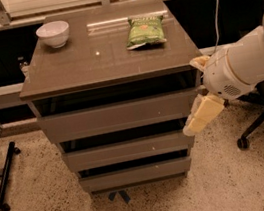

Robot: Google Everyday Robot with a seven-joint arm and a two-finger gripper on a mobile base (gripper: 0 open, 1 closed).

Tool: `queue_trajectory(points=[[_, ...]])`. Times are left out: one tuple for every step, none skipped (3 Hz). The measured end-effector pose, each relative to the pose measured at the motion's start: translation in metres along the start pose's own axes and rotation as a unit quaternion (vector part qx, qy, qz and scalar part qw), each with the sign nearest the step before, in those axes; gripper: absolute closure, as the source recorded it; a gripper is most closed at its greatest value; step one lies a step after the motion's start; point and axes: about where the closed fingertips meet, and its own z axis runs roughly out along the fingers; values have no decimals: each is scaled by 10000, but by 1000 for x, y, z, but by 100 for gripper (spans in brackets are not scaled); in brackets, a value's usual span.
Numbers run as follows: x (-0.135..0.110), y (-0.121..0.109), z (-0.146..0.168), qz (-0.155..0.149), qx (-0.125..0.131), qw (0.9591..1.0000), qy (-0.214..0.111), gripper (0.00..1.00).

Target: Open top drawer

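Note:
The top drawer (118,115) is the widest grey-brown front, just under the cabinet top (65,71), with a dark gap above it. It sits pushed in, and the two narrower drawer fronts (127,150) lie below it. My gripper (200,88) hangs on the white arm (246,64) at the cabinet's right side, level with the top drawer's right end. One cream finger (202,115) points down-left by the drawer's corner, and the other finger (198,61) is up near the tabletop edge. The fingers stand apart and hold nothing.
A white bowl (53,34) and a green chip bag (145,30) lie on the cabinet top. An office chair base (258,128) stands at the right behind the arm. A black stand leg (5,178) lies on the speckled floor at the left.

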Motion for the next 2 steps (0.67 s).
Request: queue_trajectory(points=[[-3,-9,37,143,68,9994,-303,0],[3,-18,77,326,11,9988,-376,0]])
